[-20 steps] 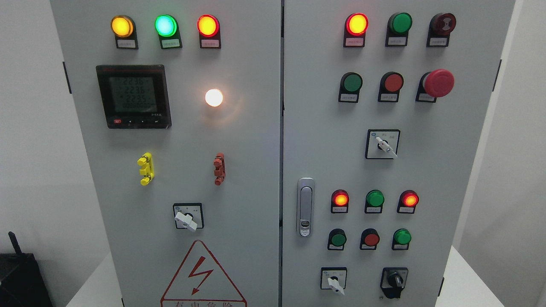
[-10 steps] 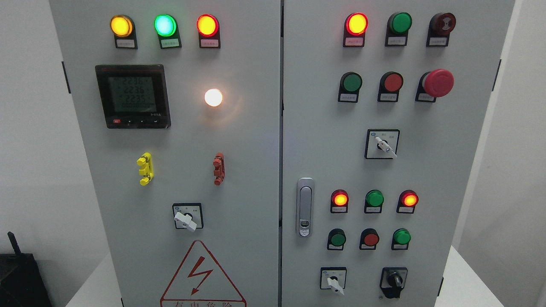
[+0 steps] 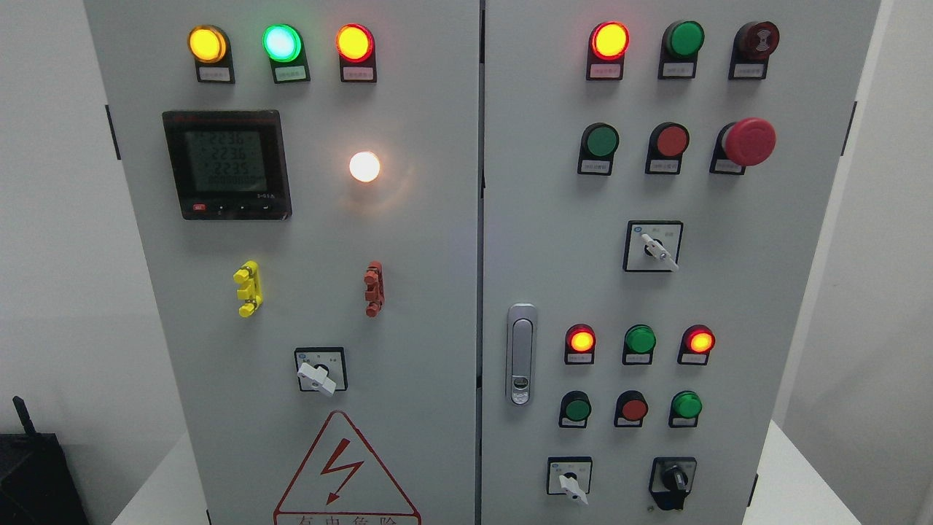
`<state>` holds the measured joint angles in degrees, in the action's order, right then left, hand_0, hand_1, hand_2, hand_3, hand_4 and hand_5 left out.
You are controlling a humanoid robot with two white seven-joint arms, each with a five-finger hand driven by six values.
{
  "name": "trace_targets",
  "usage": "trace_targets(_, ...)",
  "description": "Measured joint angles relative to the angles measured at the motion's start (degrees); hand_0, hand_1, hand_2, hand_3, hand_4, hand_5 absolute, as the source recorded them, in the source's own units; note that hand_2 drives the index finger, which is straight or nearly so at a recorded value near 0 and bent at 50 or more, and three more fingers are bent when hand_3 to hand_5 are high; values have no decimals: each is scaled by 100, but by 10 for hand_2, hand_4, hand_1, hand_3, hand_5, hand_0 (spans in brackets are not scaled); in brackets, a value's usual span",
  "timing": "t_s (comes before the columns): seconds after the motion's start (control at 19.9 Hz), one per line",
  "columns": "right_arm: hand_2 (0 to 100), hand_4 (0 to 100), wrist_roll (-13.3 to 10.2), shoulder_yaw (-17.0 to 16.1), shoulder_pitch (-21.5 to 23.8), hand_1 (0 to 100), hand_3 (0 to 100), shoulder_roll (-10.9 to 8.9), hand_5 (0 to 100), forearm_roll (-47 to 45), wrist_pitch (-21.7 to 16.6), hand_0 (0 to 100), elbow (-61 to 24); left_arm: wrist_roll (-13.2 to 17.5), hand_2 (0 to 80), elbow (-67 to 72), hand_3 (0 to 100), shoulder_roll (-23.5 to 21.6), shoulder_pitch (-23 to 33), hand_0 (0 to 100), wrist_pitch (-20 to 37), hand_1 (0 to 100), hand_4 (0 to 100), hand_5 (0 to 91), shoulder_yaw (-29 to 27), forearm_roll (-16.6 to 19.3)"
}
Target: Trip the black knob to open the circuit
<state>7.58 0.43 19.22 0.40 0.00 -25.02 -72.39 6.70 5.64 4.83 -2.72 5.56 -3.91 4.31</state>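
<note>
While one black knob (image 3: 675,481) sits bottom right, three white knobs (image 3: 316,377) visible; hand state untellable, neither showing.

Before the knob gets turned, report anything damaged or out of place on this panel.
Nothing stands out. The cabinet doors look closed, lamps and buttons sit intact, and the black knob at lower right is untouched. Neither hand is in view.

Matt grey painted metal on the cabinet (image 3: 423,240). Glossy black plastic on the black knob (image 3: 674,481) at its lower right. Shiny chrome-like metal on the door latch (image 3: 521,354). Smooth glossy red plastic on the mushroom button (image 3: 749,141). Glassy dark face on the meter (image 3: 227,165).
</note>
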Motion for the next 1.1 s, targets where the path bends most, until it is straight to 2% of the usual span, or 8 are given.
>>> trace_targets(0.4,0,186,-21,-192,-186,0,209,-20,123,0,482,0,-1205,-1,0,0,0,0,0,120,0,389,0,0,0,0)
trace_targets(0.5,0,276,-18,-253,-276,0,289,-23,174,0,558,0,-1434,0,0,0,0,0,0,120,0,389,0,0,0,0)
trace_targets(0.7,0,386,29,-366,-472,0,437,-28,250,0,759,0,-1818,-1,0,0,0,0,0,120,0,389,0,0,0,0)
trace_targets(0.8,0,480,35,-417,-568,0,595,-30,356,0,855,0,-1989,-1,0,0,0,0,0,120,0,389,0,0,0,0)
trace_targets(0.85,0,488,36,-438,-611,0,610,-30,365,0,887,0,-2060,-1,0,0,0,0,0,120,0,389,0,0,0,0)
trace_targets(0.9,0,566,38,-465,-653,0,702,-31,510,0,918,0,-2137,-1,0,0,0,0,0,120,0,389,0,0,0,0)
trace_targets(0.95,0,641,55,-489,-688,0,742,-32,604,0,961,0,-2216,-1,0,0,0,0,0,120,0,389,0,0,0,0)
trace_targets(1.1,0,773,44,-554,-759,0,802,-34,740,-77,1042,0,-2425,-1,0,0,0,0,0,120,0,389,0,0,-1,0)
